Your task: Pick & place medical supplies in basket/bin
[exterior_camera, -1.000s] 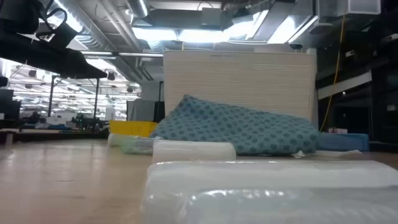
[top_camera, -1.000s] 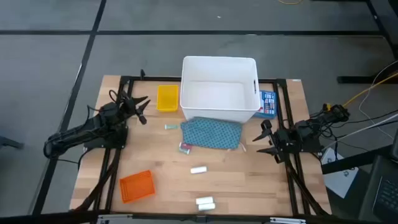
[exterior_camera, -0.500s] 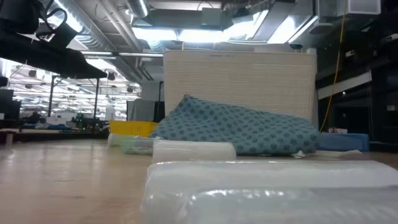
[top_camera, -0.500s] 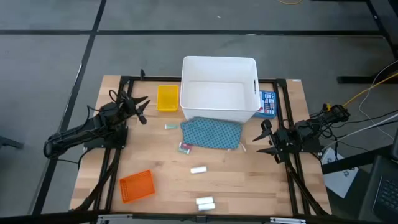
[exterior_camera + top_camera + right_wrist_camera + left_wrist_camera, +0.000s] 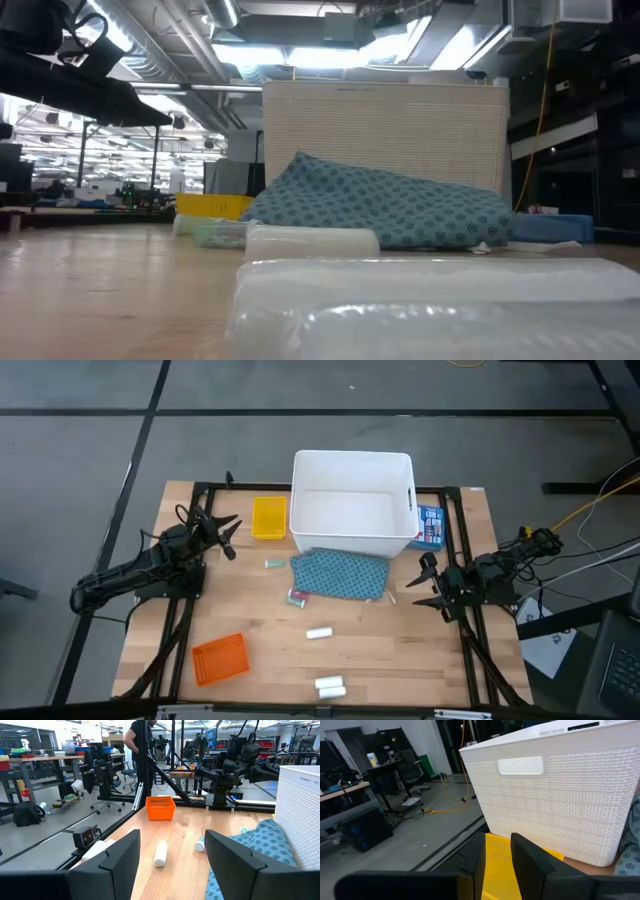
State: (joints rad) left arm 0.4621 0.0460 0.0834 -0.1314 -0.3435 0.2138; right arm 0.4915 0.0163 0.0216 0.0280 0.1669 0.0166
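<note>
With the left gripper (image 5: pixel 222 528) and right gripper (image 5: pixel 424 582) both held spread and empty at the table's sides, the teal pouch (image 5: pixel 340 575), lying against the white bin (image 5: pixel 352 460), could be snagged on its wall when lifted.

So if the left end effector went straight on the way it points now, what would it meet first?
Probably the yellow tray, seen just past the left end effector; the white bin stands right behind it, though depth is unclear.
</note>
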